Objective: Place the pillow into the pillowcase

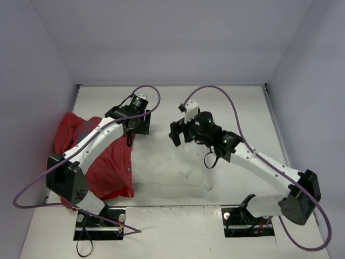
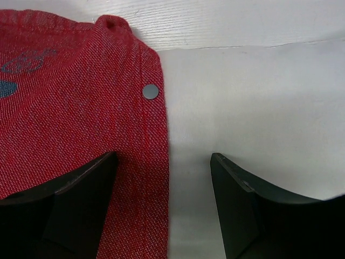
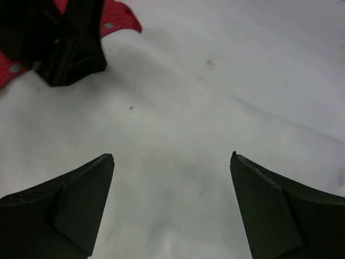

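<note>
The red pillowcase [image 1: 108,167] lies at the left of the table, with the white pillow [image 1: 172,167] sticking out of its open right side. My left gripper [image 1: 131,137] is open over the far corner of that opening. In the left wrist view its jaws straddle the pillowcase's hem [image 2: 153,178] below a snap button [image 2: 151,91]; one finger is over red cloth and the other over the pillow [image 2: 253,108]. My right gripper [image 1: 180,137] is open just above the pillow [image 3: 178,124], with nothing between its fingers. The left gripper [image 3: 64,43] and a bit of pillowcase [image 3: 121,19] show at the top left of the right wrist view.
The white table [image 1: 226,108] is boxed in by pale walls on three sides. Purple cables [image 1: 226,97] loop above both arms. The arm bases [image 1: 99,221] are bolted at the near edge. The two grippers are close together over the pillow's far edge.
</note>
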